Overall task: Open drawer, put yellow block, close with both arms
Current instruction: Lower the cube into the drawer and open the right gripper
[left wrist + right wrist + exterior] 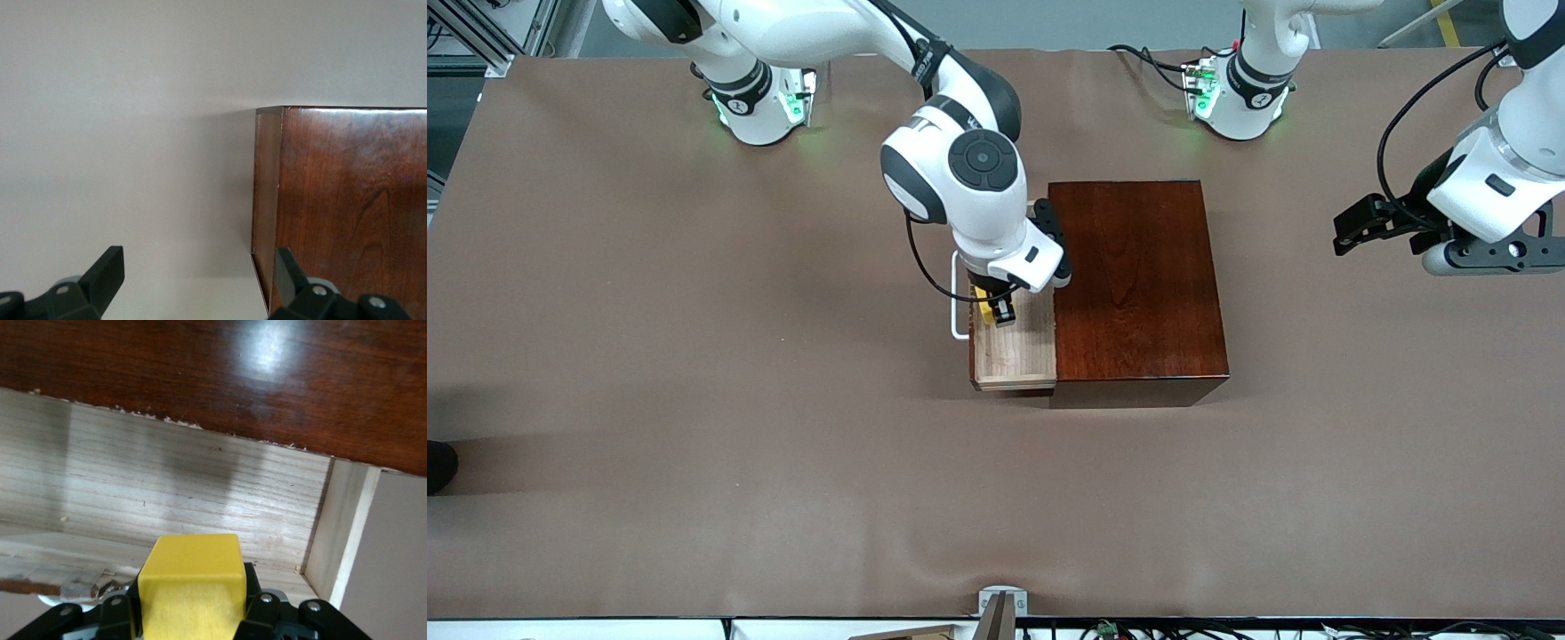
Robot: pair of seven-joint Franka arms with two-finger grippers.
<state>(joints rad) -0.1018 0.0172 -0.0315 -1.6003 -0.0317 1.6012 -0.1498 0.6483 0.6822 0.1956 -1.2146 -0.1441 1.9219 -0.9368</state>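
Observation:
The dark reddish-brown wooden box (1138, 284) stands mid-table. Its pale wood drawer (1018, 356) is pulled out toward the right arm's end, with the white bar handle (957, 302) at its outer end. My right gripper (996, 307) is over the open drawer, shut on the yellow block (986, 306). In the right wrist view the yellow block (192, 587) sits between the black fingers (263, 613), well above the drawer floor (167, 487). My left gripper (1356, 227) is open and empty, in the air over the table off the box's other end; its wrist view shows the box (347, 207).
Brown table covering (694, 400) lies all round the box. The arm bases (760, 102) stand at the table's farther edge with cables by the left base (1236, 89). A small metal bracket (1000, 604) sits at the nearer edge.

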